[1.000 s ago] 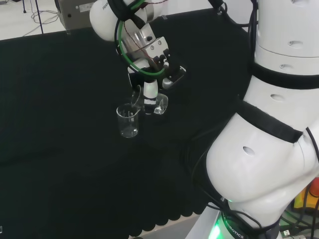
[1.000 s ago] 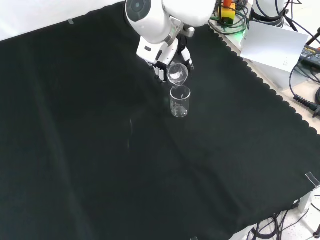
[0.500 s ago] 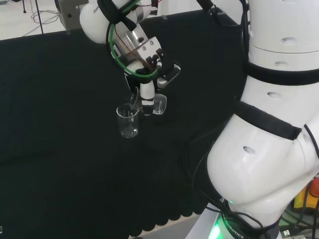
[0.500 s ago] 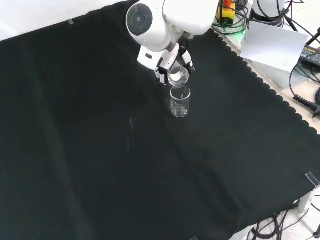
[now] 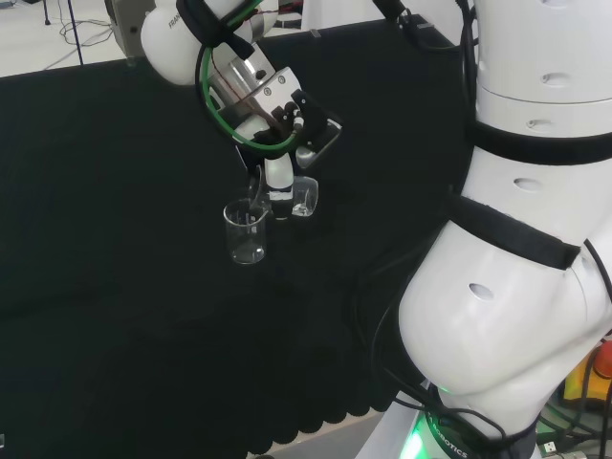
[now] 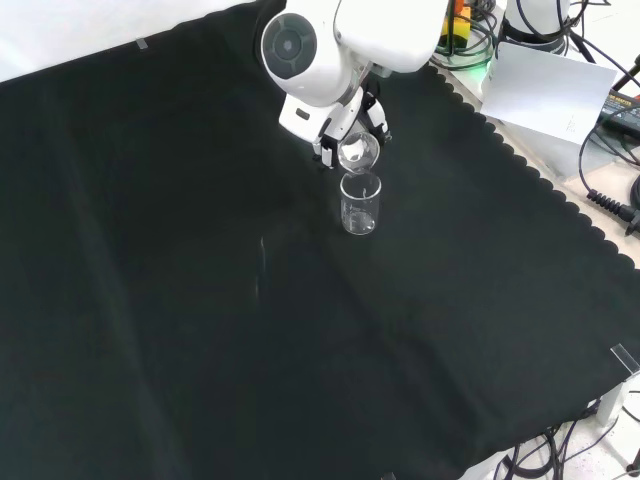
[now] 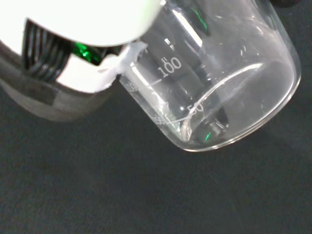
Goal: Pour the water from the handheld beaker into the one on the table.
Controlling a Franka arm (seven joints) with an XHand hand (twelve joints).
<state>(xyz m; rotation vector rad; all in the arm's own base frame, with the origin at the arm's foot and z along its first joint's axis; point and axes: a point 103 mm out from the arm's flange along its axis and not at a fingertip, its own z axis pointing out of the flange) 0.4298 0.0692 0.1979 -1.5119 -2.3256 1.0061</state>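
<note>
Clear glass beaker (image 5: 302,197) with printed measuring marks sits tilted in the black and white robot hand (image 5: 279,180), whose fingers curl around its wall. In the front view its mouth tips down toward a second clear glass beaker (image 6: 360,204), which stands upright on the black cloth of the table (image 6: 200,300) just below it. In the head view the held beaker hangs just right of the standing one, their rims close together. The wrist view shows the held beaker's (image 7: 214,87) rounded base.
</note>
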